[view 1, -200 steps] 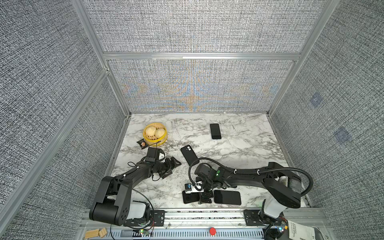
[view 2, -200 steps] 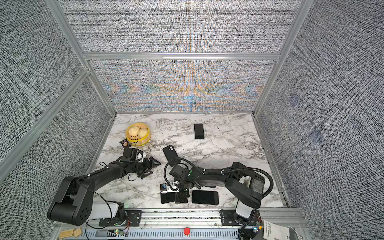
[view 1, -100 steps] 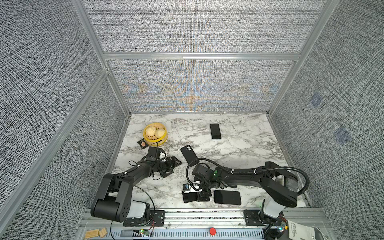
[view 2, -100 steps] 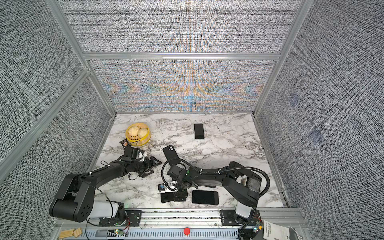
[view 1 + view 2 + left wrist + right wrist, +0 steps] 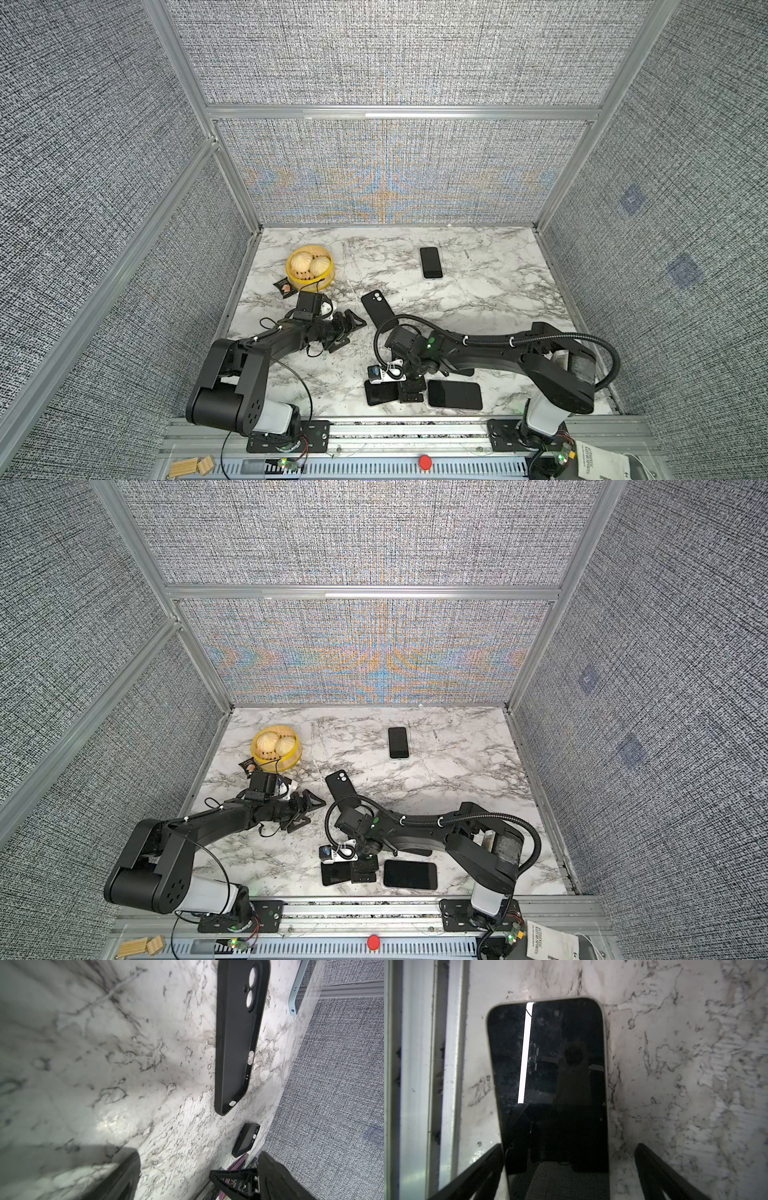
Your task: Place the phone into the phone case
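Black phone (image 5: 548, 1084) lies flat at the near edge of the surface (image 5: 675, 1064), long axis along that edge. Right end effector (image 5: 569, 1146), released, straddles its short end; this arm is nearer.

We count two phones (image 5: 430, 262), two black cases (image 5: 377, 311), one unidentifiable dark slab (image 5: 380, 392) at six o'clock, two buns (image 5: 301, 262) in one yellow basket (image 5: 305, 284).

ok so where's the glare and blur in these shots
Right wrist view: a bright white streak of glare runs down the phone screen, and the table beside it smears. Left wrist view: the table is blurred close up, the phone case sharper. Both top views: coloured ripple on the back wall.
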Robot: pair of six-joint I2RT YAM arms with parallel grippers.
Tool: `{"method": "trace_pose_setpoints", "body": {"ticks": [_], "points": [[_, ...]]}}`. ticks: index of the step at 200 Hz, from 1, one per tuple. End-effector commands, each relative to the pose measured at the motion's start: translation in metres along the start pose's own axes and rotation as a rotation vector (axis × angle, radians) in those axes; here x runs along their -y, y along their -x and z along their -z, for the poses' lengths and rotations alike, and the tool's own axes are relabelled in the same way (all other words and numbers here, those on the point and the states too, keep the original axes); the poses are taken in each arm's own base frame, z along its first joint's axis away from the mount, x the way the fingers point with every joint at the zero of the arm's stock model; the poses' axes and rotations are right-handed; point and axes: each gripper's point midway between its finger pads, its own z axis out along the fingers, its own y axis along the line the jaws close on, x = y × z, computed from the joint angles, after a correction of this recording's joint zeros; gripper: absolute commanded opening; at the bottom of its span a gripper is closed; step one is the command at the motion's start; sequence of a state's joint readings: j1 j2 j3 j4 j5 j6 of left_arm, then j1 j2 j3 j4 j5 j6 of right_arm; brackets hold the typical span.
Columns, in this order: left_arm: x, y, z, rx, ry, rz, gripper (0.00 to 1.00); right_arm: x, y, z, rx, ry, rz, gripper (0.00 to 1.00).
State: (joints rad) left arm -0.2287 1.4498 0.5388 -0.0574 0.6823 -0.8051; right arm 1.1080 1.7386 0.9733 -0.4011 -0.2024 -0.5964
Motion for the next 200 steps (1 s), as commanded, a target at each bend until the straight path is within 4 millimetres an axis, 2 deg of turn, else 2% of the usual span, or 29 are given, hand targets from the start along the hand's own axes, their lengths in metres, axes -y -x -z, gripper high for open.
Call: {"method": "trace_pose_setpoints", "body": {"ticks": [1,50,55,122,158,183,200], "points": [[-0.025,-0.004,0.0,0.008,0.111,0.04,0.89,-0.011,-0.012,-0.006,-0.043,0.06,-0.022,0.97],[-0.026,-0.005,-0.001,-0.002,0.111,0.042,0.89,-0.011,-0.022,-0.005,-0.088,0.073,-0.059,0.89],[-0.026,-0.005,-0.001,-0.003,0.112,0.041,0.9,-0.004,-0.012,0.0,-0.068,0.057,-0.055,0.88],[-0.024,-0.001,-0.002,-0.007,0.119,0.034,0.89,0.013,-0.015,0.007,-0.085,0.017,-0.13,0.8],[-0.026,-0.002,-0.004,-0.015,0.123,0.039,0.89,0.009,-0.014,0.004,-0.08,0.047,-0.137,0.77],[-0.027,-0.003,-0.005,-0.012,0.125,0.041,0.89,0.009,-0.009,0.005,-0.063,0.045,-0.139,0.78],[-0.028,-0.003,-0.005,-0.014,0.124,0.042,0.89,0.005,-0.007,0.004,-0.064,0.045,-0.117,0.86]]}}
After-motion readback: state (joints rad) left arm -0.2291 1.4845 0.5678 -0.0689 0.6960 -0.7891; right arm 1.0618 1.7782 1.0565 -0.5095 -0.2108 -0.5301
